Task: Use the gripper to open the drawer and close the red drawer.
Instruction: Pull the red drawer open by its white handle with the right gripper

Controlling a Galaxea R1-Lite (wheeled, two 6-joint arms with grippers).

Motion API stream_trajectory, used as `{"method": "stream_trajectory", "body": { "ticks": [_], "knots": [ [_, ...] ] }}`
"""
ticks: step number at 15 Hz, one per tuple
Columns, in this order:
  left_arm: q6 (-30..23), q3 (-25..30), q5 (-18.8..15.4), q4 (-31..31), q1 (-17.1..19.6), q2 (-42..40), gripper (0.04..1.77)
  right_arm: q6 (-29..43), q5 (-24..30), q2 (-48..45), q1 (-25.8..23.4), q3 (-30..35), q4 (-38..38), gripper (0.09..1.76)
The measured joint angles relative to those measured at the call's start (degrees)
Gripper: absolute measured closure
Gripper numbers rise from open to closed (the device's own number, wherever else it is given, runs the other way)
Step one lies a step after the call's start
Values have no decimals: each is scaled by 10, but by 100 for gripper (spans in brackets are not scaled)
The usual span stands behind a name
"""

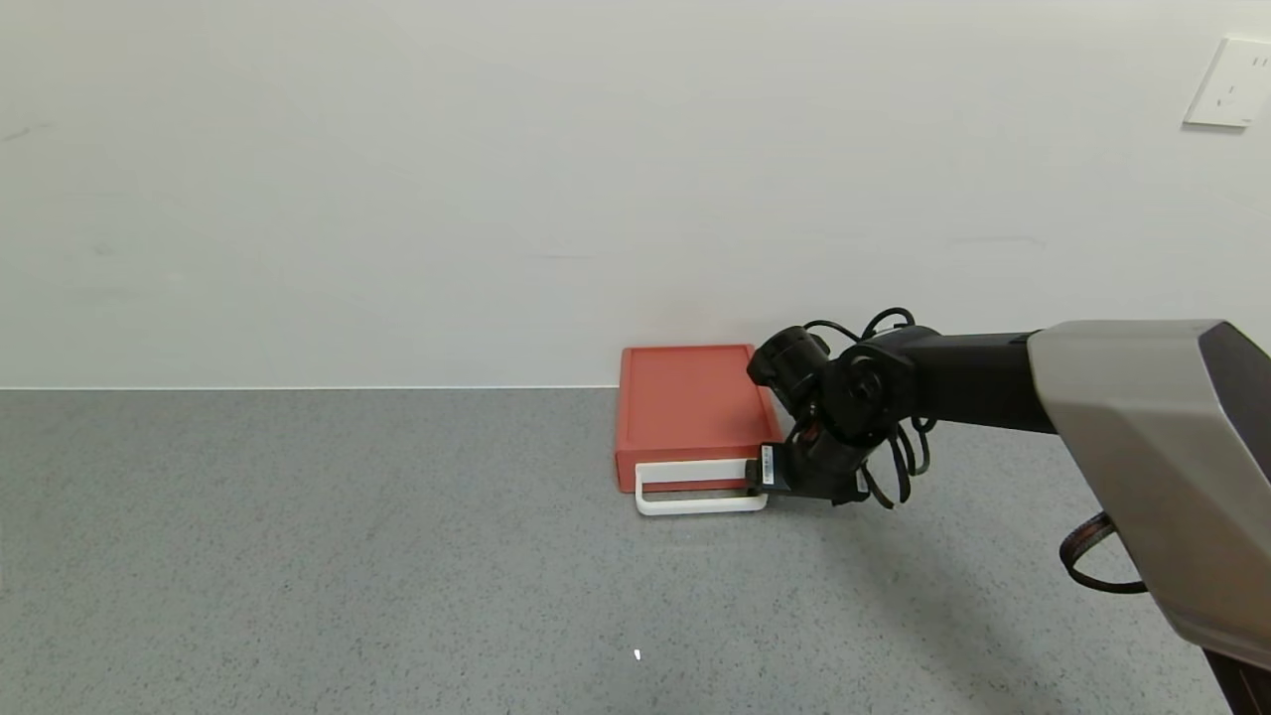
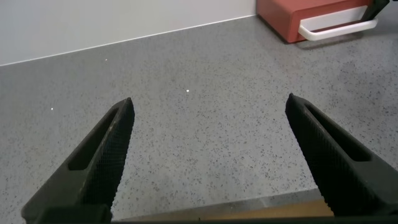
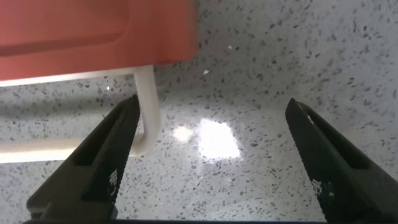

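Note:
The drawer [image 1: 683,402] is a flat orange-red box at the back of the grey table, against the wall, with a white loop handle [image 1: 695,502] on its front. My right gripper [image 1: 757,479] reaches in from the right and sits low at the handle's right end. In the right wrist view the right gripper [image 3: 212,102] is open. The handle's corner [image 3: 147,93] lies just inside the gap, beside one finger [image 3: 112,155], under the drawer's red front [image 3: 93,31]. My left gripper [image 2: 209,99] hangs open over bare table, far from the drawer [image 2: 292,15].
The grey speckled table [image 1: 397,556] runs wide to the left and front of the drawer. A white wall stands right behind it, with a socket plate [image 1: 1231,84] high on the right. A table edge shows near the left gripper.

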Motion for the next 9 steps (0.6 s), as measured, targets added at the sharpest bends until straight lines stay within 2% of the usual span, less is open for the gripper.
{"method": "stream_trajectory", "body": {
  "ticks": [9],
  "knots": [
    [0,0,0,0,0,0,6,-17,2,-2,2,0,37,14]
  ]
}}
